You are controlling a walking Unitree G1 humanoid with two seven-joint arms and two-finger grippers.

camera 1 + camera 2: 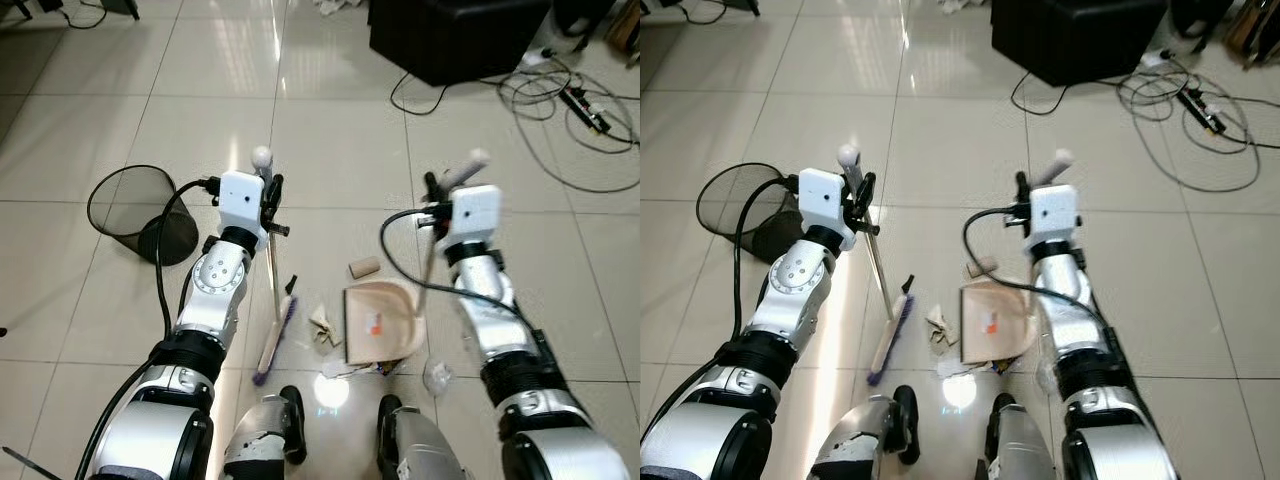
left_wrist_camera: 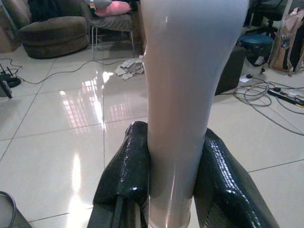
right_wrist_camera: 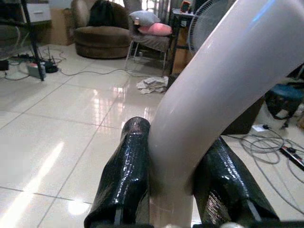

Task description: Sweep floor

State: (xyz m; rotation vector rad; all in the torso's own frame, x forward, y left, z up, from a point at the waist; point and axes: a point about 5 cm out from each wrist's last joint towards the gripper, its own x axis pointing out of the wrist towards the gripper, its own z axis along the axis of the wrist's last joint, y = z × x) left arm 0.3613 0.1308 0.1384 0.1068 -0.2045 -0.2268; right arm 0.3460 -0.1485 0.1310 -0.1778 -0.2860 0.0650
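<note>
My left gripper [image 1: 270, 195] is shut on the pale handle of a broom [image 1: 272, 262], whose purple-bristled head [image 1: 276, 340] rests on the tiles between my arms. My right gripper [image 1: 436, 200] is shut on the handle of a beige dustpan [image 1: 380, 320] that lies flat on the floor. The left wrist view shows the broom handle [image 2: 183, 95] pinched between both black fingers [image 2: 126, 175]. The dustpan handle [image 3: 213, 104] sits the same way in the right wrist view. Crumpled paper scraps [image 1: 322, 324] lie between broom head and dustpan. A cardboard tube [image 1: 364, 267] lies just beyond the pan.
A black mesh bin [image 1: 140, 213] stands upright at my left. A black box [image 1: 455, 35] stands far ahead, with tangled cables and a power strip [image 1: 580, 105] to its right. A clear plastic wrapper [image 1: 437, 375] lies by my right arm.
</note>
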